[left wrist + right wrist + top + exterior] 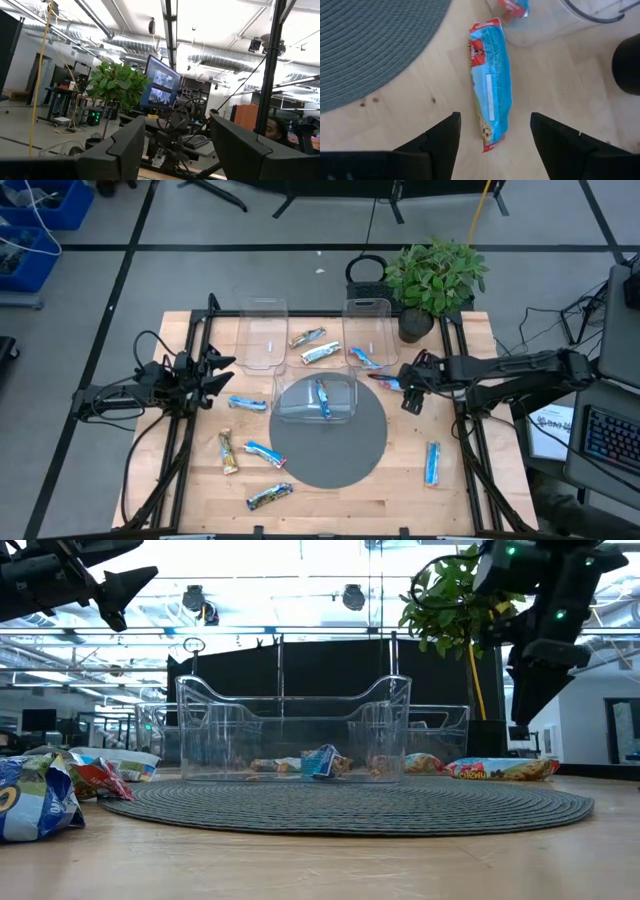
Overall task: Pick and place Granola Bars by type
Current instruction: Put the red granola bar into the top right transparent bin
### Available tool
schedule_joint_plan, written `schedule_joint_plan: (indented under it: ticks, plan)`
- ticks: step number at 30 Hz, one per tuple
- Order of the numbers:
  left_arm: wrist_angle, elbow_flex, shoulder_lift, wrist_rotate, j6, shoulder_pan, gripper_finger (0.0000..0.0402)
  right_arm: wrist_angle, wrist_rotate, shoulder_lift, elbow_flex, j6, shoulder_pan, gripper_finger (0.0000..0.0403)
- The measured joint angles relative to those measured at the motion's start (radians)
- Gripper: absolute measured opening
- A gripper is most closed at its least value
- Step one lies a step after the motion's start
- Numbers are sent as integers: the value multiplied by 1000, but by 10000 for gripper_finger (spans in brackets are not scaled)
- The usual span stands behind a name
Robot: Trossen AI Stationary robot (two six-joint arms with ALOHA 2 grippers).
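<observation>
Right gripper (492, 131), fingers spread and empty, hangs over a blue bar (491, 80); drop straight, probably straddling its narrow width. Left gripper (215, 372) waits open.

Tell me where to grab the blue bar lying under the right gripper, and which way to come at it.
Grip the blue bar across its narrow width near the middle, coming straight down. It lies flat on the wooden table, long and thin, and the open right gripper already straddles its lower end. The crimped ends are probably too thin to hold. The left gripper waits open, raised at the table's left.
</observation>
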Motion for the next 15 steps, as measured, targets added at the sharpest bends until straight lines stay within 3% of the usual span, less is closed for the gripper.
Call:
schedule_joint_plan:
  ticks: [15]
  plan:
    - [0, 0, 0, 0, 0, 0, 225, 134, -52, 79, -38, -26, -67, 233]
